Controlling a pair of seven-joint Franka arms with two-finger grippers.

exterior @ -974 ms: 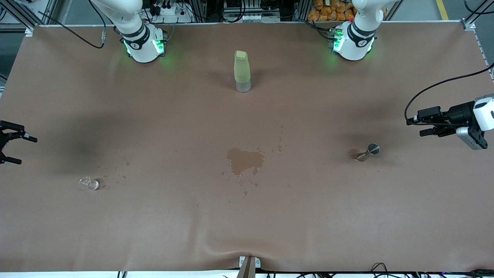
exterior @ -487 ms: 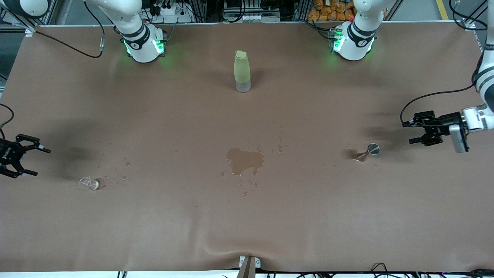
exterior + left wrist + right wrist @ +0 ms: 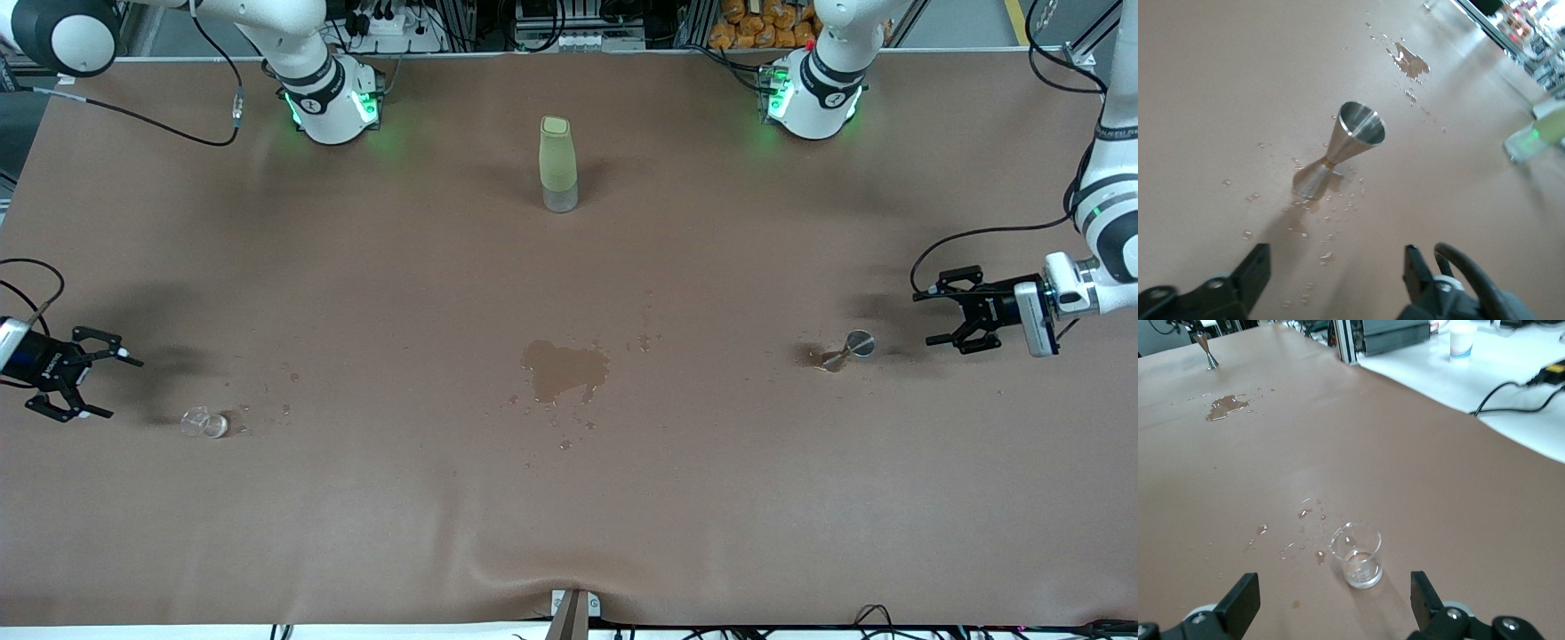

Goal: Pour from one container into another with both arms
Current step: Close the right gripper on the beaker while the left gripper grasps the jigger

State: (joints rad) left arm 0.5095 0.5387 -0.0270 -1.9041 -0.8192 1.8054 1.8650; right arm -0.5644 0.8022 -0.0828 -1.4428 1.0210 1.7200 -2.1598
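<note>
A tiny clear cup [image 3: 203, 422] [image 3: 1357, 555] stands upright on the brown table toward the right arm's end, with a little liquid at its bottom. My right gripper [image 3: 114, 385] [image 3: 1331, 600] is open, low beside the cup, with a gap between them. The shiny metal jigger [image 3: 849, 348] [image 3: 1341, 151] stands upright toward the left arm's end, with droplets around its base. My left gripper [image 3: 926, 316] [image 3: 1335, 273] is open and points at the jigger from a short way off. Nothing is between either pair of fingers.
A tall pale-green bottle [image 3: 557, 164] with a clear base stands at mid-table near the robots' bases. A brown puddle [image 3: 564, 369] with scattered droplets lies at mid-table. Cables lie off the table's front edge.
Both grippers have moved inward and downward: the right one toward the clear cup, the left one toward the jigger. Cup, jigger and bottle stay put.
</note>
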